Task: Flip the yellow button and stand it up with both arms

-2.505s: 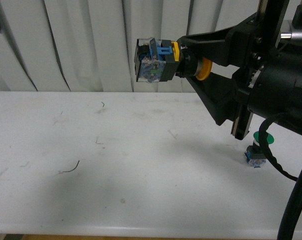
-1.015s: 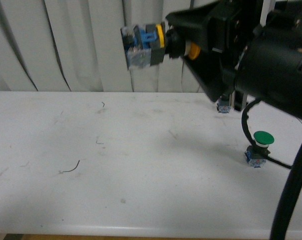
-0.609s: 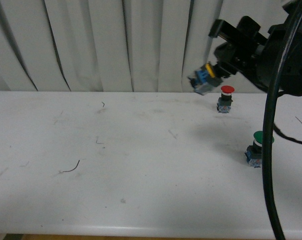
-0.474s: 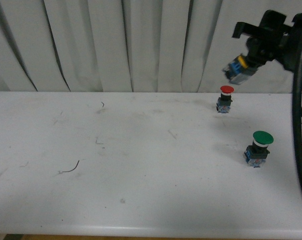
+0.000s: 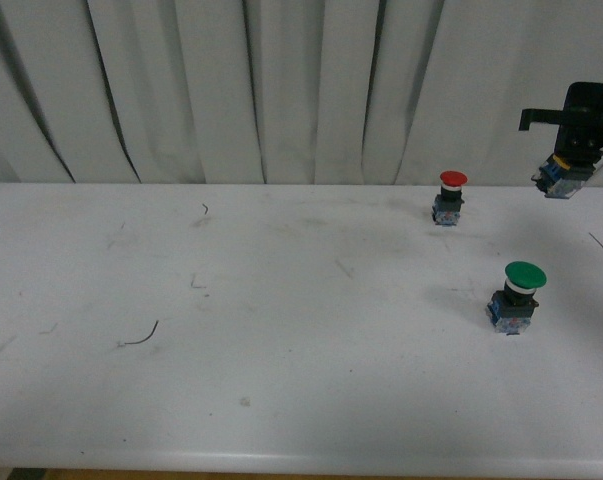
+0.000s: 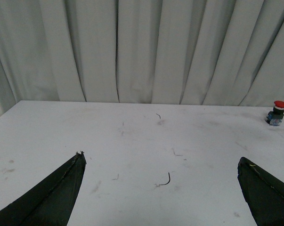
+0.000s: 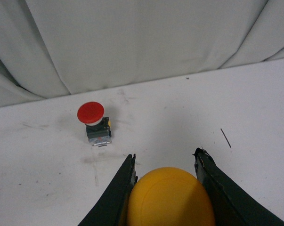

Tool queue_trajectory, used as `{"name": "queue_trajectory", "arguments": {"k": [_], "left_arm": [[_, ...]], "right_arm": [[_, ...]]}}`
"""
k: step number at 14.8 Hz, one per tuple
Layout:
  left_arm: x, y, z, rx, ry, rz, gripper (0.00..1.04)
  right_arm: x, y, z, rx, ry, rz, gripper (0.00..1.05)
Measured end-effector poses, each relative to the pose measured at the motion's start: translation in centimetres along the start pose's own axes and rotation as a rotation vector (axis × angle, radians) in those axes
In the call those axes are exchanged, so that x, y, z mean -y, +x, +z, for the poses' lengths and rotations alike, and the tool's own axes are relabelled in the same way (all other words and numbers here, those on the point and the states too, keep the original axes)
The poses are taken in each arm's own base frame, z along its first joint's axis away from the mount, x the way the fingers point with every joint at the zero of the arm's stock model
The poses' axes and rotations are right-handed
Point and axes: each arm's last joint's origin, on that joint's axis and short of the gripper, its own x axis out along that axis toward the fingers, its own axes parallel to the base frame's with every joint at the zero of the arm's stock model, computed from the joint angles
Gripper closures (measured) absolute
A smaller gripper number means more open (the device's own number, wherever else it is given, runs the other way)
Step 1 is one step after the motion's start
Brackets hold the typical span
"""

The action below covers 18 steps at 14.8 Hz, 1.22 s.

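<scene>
Red-capped button point(image 5: 450, 196) and green-capped button point(image 5: 519, 295) upright, apart, on white table point(image 5: 281, 380); pale curtain point(image 5: 281, 90) behind.

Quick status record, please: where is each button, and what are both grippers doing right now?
yellow button: clamped in right gripper, off the table, far right
red button: upright on table, rear right
green button: upright on table, nearer than the red one
left gripper: open, empty
two-arm flip: not yet begun
</scene>
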Motion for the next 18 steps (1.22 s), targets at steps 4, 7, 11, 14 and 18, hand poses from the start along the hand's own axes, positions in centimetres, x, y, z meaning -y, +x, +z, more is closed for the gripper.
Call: {"name": "queue_trajectory", "arguments": {"k": [4,7,11,14,18], "left_arm": [[0.0,0.0,0.0,0.000,0.000,0.000,0.07],[0.0,0.0,0.0,0.000,0.000,0.000,0.07],[0.0,0.0,0.0,0.000,0.000,0.000,0.07],[0.0,0.0,0.0,0.000,0.000,0.000,0.07],[0.0,0.0,0.0,0.000,0.000,0.000,0.07]], "right_arm": [[-4.8,8.1,-2.8,-0.201,-0.055,-0.051,0.70],[-4.9,8.5,-3.0,-0.198,-0.055,-0.060,0.70],[-5.0,9.3,-3.8,-0.207,-0.059,-0.085,0.70],[-5.7,9.3,-4.1,-0.194,-0.062,-0.074,0.70],[-6.6,9.2,-4.6,-0.194,-0.063,-0.062,0.70]]}}
